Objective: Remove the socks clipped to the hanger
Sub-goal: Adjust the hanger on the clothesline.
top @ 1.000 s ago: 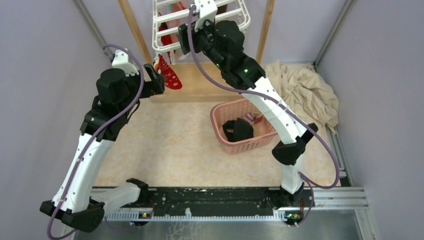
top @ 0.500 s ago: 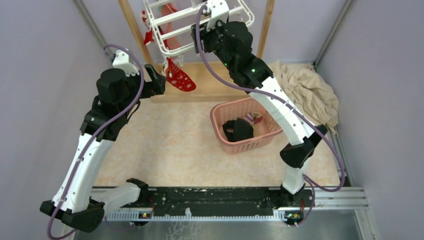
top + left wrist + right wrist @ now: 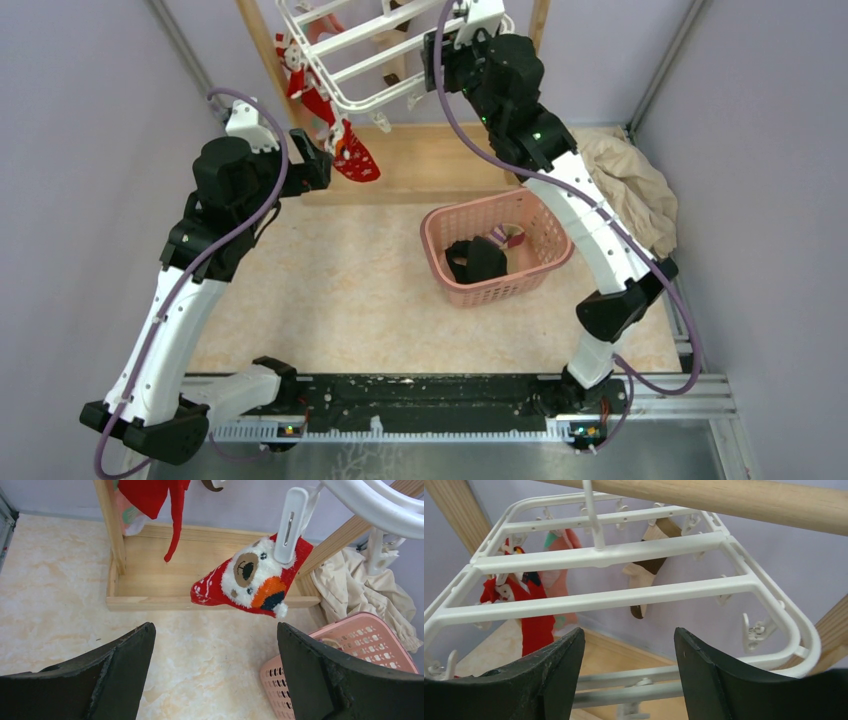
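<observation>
Left gripper (image 3: 215,635): my fingers are spread wide and hold nothing; the red sock (image 3: 250,580) hangs just ahead of them.
Red sock: pinched by a white clip (image 3: 290,525) on the hanger's edge.
Right gripper (image 3: 629,645): my fingers are apart, with the hanger's (image 3: 614,597) near rail crossing the gap; I cannot tell whether they touch it.
Hanger: tilted, with a beige-and-brown sock (image 3: 644,575) and a pink sock (image 3: 566,545) clipped underneath.

Lab test cell: plain lilac walls (image 3: 90,150), aluminium frame rails (image 3: 670,395).

No text, brand, number or sign is readable anywhere; the red sock (image 3: 235,587) carries only an animal face picture and small white shapes.
</observation>
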Tool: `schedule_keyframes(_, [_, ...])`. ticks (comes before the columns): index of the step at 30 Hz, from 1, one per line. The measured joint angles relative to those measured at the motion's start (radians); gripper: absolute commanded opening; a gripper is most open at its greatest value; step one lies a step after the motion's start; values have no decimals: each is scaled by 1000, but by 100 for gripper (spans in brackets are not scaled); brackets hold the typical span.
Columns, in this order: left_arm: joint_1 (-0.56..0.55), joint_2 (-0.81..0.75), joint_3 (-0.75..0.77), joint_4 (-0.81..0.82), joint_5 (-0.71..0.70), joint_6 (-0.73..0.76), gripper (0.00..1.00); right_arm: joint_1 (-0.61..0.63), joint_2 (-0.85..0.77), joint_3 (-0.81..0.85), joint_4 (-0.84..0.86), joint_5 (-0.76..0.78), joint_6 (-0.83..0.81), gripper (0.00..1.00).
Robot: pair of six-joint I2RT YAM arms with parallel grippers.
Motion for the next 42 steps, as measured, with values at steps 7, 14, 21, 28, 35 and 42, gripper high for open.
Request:
schedule_keyframes(7, [0,0,0,0,1,0,96,-66,-5,-14,4,-16,21,67])
schedule_keyframes(14, [0,0,0,0,2,0,96,-105,-5,-26,7,-35,42,67])
schedule_keyframes(21, [0,6,2,13,23,3,97,-158,-5,-32,14,-63,64,67])
schedule_keyframes(28, [0,72,64,81,93,47,98,-190,-5,-43,15,-81,92,67])
schedule_keyframes(35, [0,164,108,172,115,90,97,-216,-5,-62,18,-103,114,67])
schedule_keyframes(42, [1,241,108,245,130,125,86,-226,-7,-69,19,-126,126,67])
